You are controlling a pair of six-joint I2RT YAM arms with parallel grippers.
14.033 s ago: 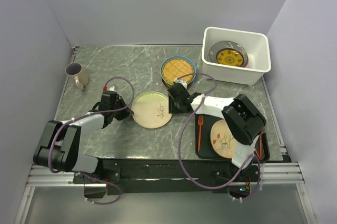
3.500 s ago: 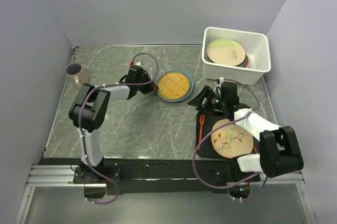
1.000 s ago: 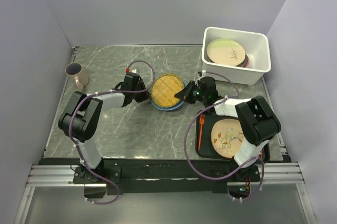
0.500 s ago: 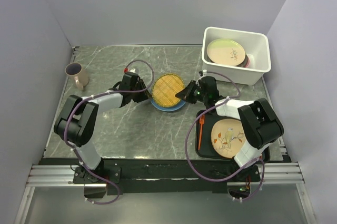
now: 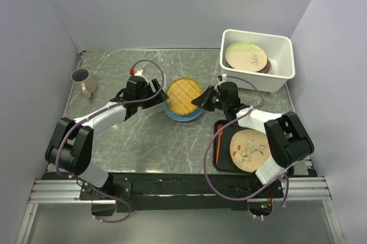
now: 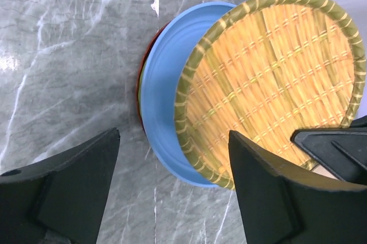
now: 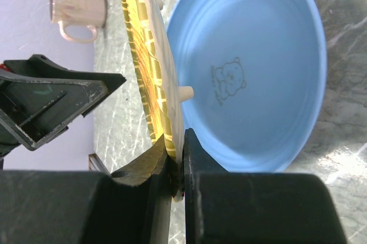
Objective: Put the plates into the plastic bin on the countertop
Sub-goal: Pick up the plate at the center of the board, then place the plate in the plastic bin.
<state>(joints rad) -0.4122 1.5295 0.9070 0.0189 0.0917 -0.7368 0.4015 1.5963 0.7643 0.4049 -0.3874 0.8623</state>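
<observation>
The right tool [image 7: 182, 143] clamps the yellow lattice plate [image 5: 183, 95] by its rim, tilted above the blue plate [image 7: 252, 72]; the left tool [image 6: 172, 140] waits, jaws apart. Likely stiff, slick, breakable: a rim grip suits.

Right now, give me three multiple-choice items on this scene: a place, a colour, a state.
1. Where is the yellow-green plate? A) on the black tray B) in the plastic bin C) beside the mug
2. What colour is the plate under the yellow lattice plate? A) pink B) white C) blue
3. How is the left gripper? A) open, empty B) shut on the lattice plate C) out of view
1 B: it lies topmost in the bin. 2 C: the blue plate shows beneath the tilted lattice plate. 3 A: its fingers stand apart, gripping nothing.
</observation>
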